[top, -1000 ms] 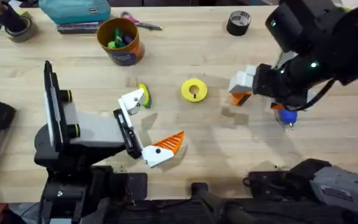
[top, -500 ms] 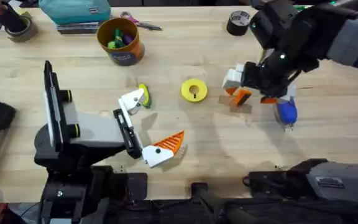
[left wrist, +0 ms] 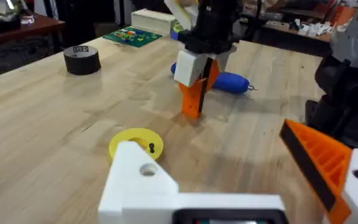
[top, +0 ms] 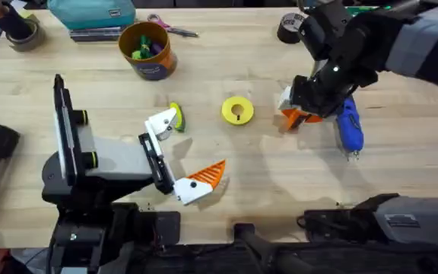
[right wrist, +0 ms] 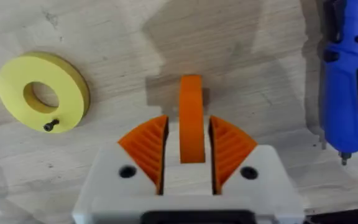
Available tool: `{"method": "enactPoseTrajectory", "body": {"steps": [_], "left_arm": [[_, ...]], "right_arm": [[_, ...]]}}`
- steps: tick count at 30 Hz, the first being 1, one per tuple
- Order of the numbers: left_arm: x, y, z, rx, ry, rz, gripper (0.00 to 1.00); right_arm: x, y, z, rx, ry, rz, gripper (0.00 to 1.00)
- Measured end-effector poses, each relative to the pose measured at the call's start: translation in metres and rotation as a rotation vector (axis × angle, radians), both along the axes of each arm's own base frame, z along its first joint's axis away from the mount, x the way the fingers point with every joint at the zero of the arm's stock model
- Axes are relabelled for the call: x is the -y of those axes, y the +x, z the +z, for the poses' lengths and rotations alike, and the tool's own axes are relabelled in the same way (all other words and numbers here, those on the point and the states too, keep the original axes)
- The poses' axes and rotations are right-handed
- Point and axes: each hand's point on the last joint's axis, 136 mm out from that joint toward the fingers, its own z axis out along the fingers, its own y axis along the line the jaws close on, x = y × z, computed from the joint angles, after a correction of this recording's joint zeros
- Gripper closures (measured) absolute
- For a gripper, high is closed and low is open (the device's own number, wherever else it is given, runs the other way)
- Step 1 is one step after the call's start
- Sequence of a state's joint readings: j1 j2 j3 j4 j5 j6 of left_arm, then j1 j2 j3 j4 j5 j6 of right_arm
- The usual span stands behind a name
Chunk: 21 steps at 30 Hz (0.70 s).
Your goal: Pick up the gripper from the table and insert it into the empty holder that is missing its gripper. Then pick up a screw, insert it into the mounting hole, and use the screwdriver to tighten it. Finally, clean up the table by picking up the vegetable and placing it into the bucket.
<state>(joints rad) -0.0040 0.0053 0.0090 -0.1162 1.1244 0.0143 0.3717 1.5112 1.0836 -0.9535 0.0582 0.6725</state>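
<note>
Overhead: over the last second the right gripper point(top: 296, 116) has swung in from beside the screwdriver point(top: 348, 129) and dropped onto the gripper point(top: 293, 119), the loose orange fingertip, which sits on the tabletop between its jaws. That puts the first step, the pickup, in hand; nothing is lifted yet. The left gripper point(top: 182, 152) has not moved: its jaws stand wide apart and empty, one white base bare, the holder point(top: 160, 124), the other carrying its orange pad. The vegetable point(top: 176, 116) lies just behind the holder, and the bucket point(top: 147, 49) stands well beyond the left jaws.

Left wrist view: the right jaws point straight down, the orange piece reaching below them to the wood, the screwdriver just behind them. The yellow disc point(left wrist: 136, 143) lies just ahead of the holder.

Right wrist view: the orange fingertip stands edge-on between the two ribbed pads point(right wrist: 146, 148), which nearly touch it; they seem not quite closed, though contact is hard to judge. The screw point(right wrist: 51, 126) rests on the disc's rim.
</note>
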Motion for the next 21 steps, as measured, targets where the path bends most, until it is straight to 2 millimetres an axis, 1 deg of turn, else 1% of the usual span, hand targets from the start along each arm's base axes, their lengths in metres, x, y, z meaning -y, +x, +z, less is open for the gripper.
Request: {"method": "enactPoseTrajectory", "body": {"steps": [2, 3, 5, 6, 8, 13, 16, 18, 21], "left_arm": [[0.0, 0.0, 0.0, 0.0, 0.0, 0.0, 0.014], [0.0, 0.0, 0.0, 0.0, 0.0, 0.0, 0.014], [0.0, 0.0, 0.0, 0.0, 0.0, 0.0, 0.015], [0.0, 0.0, 0.0, 0.0, 0.0, 0.0, 0.015], [0.0, 0.0, 0.0, 0.0, 0.0, 0.0, 0.015], [0.0, 0.0, 0.0, 0.0, 0.0, 0.0, 0.015], [0.0, 0.0, 0.0, 0.0, 0.0, 0.0, 0.015], [0.0, 0.0, 0.0, 0.0, 0.0, 0.0, 0.015], [0.0, 0.0, 0.0, 0.0, 0.0, 0.0, 0.015]], "right_arm": [[0.0, 0.0, 0.0, 0.0, 0.0, 0.003, 0.656], [0.0, 0.0, 0.0, 0.0, 0.0, 0.003, 0.727], [0.0, 0.0, 0.0, 0.0, -0.001, 0.007, 0.913], [0.0, 0.0, 0.0, 0.001, -0.001, 0.007, 0.975], [0.0, 0.0, 0.0, 0.001, -0.001, 0.006, 0.991], [0.001, -0.001, 0.0, -0.003, -0.003, 0.005, 0.991], [0.002, -0.004, 0.0, -0.017, -0.008, 0.006, 0.992], [0.005, -0.011, 0.001, -0.048, -0.02, 0.017, 0.992], [0.006, -0.014, 0.01, -0.066, -0.028, 0.033, 0.992]]}}
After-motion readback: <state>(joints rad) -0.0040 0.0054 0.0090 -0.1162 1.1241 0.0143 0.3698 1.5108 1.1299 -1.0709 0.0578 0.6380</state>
